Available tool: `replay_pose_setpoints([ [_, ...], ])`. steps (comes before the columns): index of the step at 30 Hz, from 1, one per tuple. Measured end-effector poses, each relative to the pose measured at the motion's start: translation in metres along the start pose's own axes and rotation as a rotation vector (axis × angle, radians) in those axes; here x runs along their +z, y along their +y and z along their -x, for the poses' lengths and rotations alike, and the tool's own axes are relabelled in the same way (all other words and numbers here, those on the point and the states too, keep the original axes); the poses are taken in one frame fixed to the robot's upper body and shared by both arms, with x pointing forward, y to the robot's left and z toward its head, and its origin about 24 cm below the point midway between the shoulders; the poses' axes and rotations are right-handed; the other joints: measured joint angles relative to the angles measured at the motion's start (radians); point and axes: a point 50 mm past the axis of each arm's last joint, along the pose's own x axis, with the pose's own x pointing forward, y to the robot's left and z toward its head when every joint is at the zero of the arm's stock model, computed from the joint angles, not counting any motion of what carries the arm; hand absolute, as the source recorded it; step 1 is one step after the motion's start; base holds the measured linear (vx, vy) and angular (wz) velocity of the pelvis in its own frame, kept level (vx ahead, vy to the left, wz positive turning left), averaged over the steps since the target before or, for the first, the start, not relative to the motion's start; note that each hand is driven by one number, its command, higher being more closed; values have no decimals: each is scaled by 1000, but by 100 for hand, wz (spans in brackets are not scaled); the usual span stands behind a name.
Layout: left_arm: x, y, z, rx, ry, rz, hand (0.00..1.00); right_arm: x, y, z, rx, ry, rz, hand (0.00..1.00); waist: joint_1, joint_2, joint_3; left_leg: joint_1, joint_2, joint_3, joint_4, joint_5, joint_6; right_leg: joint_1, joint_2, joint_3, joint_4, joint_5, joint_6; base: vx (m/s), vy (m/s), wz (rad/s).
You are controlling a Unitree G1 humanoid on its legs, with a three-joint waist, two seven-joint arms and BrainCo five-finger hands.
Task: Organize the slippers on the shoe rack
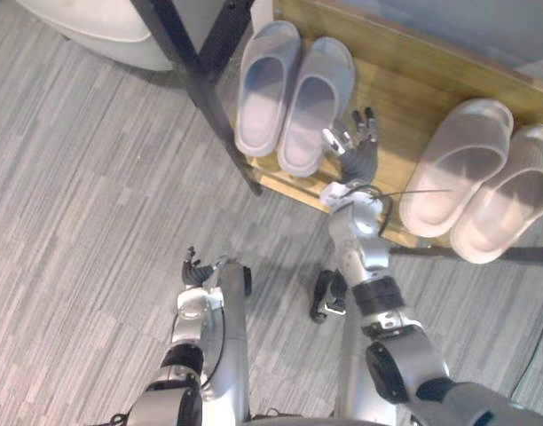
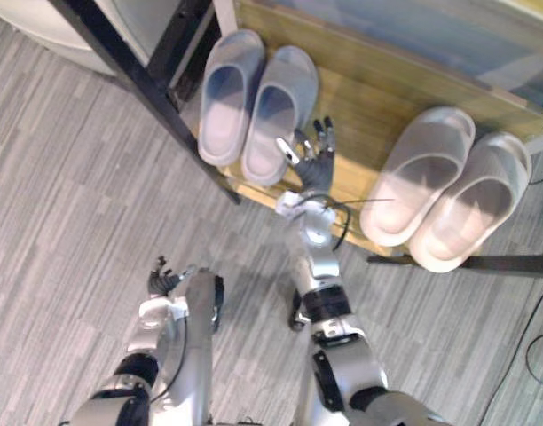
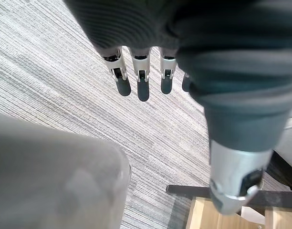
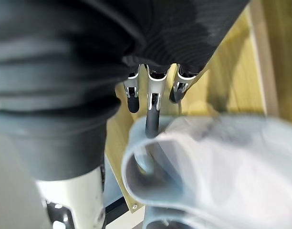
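Two pairs: pale grey-blue foam slippers (image 1: 267,89) to the left, cream foam slippers (image 1: 458,169) to the right, well apart from each other.
Where they sit: both on the light wooden shelf (image 1: 396,80) of the black-framed shoe rack (image 1: 196,67). Each pair lies side by side with toes pointing in, and the cream heels poke past the front edge.
Right hand (image 1: 358,146): over the shelf between the pairs, just beside the heel of the nearer grey-blue slipper. Fingers are stretched out with nothing in them (on my wrist feed one tip is right at the slipper's rim, and I can't tell if it touches).
Left hand (image 1: 196,271): down low over the grey striped carpet floor (image 1: 76,177), fingers loose, empty.
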Motion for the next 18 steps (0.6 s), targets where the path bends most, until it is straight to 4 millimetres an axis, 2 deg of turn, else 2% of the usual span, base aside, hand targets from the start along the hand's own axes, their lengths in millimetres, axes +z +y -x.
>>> replay_pose_setpoints([
  [1,-11,4,4,-5,30,-9,0,-2,-17,13,-13,-7,56,0,-3,-1,0,56,2,5,-46,8,5,60,0,-7,-44,2,-1,65,-18,2],
  [5,-31,13,13,-2,81,-33,0,-4,-34,37,0,-16,155,0,-14,-4,-2,193,12,36,-163,29,11,186,3,-12,-149,23,-1,105,-9,-9],
  [6,-40,12,17,-33,106,-66,0,-7,-41,49,25,-5,210,0,-18,-5,-3,263,14,51,-234,49,15,252,3,-16,-214,51,-13,75,3,-8],
  [7,-42,11,18,-41,112,-75,0,-8,-43,52,33,0,217,0,-18,-5,-3,280,15,56,-251,53,17,268,3,-17,-231,56,-13,164,27,-14],
  [8,-48,7,22,-77,124,-102,0,-12,-48,65,59,21,253,0,-23,-6,-9,350,16,75,-331,79,24,332,6,-17,-303,81,-7,157,49,-12],
  [11,-77,-8,43,-186,206,-170,0,-30,-66,101,95,139,326,0,-47,-9,-66,527,23,143,-529,141,43,492,18,-13,-499,153,13,190,101,-26],
  [12,-82,-11,47,-209,222,-179,0,-33,-69,107,95,160,334,0,-48,-11,-80,550,24,156,-557,149,46,512,19,-10,-526,164,18,146,128,-33],
  [13,-92,-18,56,-240,257,-187,0,-40,-79,121,94,214,367,0,-51,-16,-108,604,25,184,-617,166,54,557,21,-5,-584,185,23,116,109,-23],
  [14,-94,-19,59,-248,265,-191,0,-41,-81,125,92,226,377,0,-51,-17,-114,620,24,191,-633,172,55,569,22,-4,-600,191,25,133,133,-23],
  [15,-102,-24,66,-287,288,-212,0,-48,-90,140,77,287,398,0,-55,-22,-133,678,17,207,-695,193,62,622,22,0,-659,212,34,117,121,-18],
  [17,-113,-23,73,-316,320,-258,0,-61,-105,165,59,402,446,0,-60,-30,-171,754,5,233,-799,234,69,684,22,8,-750,248,42,110,117,-18],
  [18,-119,-19,77,-318,343,-277,0,-75,-117,180,38,499,478,0,-68,-34,-194,800,-7,244,-868,266,73,721,22,12,-808,273,49,96,96,-11],
])
